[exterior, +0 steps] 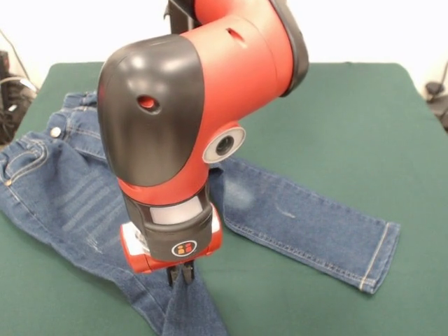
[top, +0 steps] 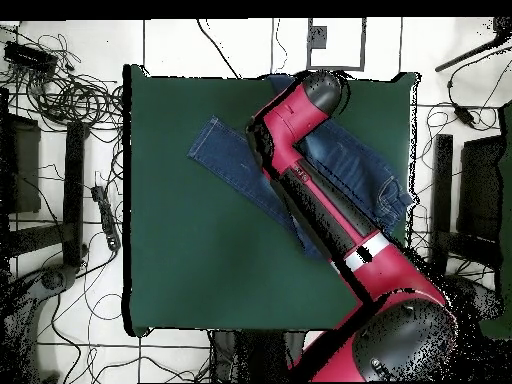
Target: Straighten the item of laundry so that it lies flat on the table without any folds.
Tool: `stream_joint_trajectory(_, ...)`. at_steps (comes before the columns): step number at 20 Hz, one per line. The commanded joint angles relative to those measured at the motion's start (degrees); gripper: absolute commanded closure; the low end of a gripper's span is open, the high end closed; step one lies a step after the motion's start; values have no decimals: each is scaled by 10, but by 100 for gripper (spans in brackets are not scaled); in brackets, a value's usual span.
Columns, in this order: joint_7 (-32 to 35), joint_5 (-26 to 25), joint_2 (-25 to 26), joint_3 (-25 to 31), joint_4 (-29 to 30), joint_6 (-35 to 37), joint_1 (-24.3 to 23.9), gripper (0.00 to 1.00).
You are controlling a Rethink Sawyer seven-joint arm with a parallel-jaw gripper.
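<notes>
The item of laundry (exterior: pixel 63 203), a pair of blue jeans, lies across the green table (exterior: pixel 336 112). Its waist with a brass button sits at the left. One leg stretches flat to the right and ends in a cuff. The other leg runs down to the bottom edge and is bunched narrow under my gripper (exterior: pixel 182 275), which is shut on the denim there. In the overhead view the jeans (top: pixel 225 150) lie near the table's (top: pixel 200 260) top edge, and the arm hides the gripper.
My red and black arm (exterior: pixel 189 105) covers the jeans' crotch and upper legs in the front view. Cables (top: pixel 70 95) and dark frames stand on the floor around the table. The near leg of the jeans runs past the table's front edge.
</notes>
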Motion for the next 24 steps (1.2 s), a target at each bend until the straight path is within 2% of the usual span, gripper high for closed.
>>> stream_joint_trajectory(1, -64, 42, -4, -25, 15, -50, 43, 100)
stream_joint_trajectory(7, -35, 41, -13, -31, 6, -78, 65, 100)
stream_joint_trajectory(10, -39, 33, -6, -32, 9, -62, 61, 100)
stream_joint_trajectory(15, -53, 15, 10, -35, 10, -26, 53, 100)
stream_joint_trajectory(22, -110, -19, 27, -47, 10, 4, 32, 100)
stream_joint_trajectory(23, -113, -1, 29, -33, 12, -3, 23, 0)
stream_joint_trajectory(24, -113, 2, 29, -32, 13, -5, 23, 0)
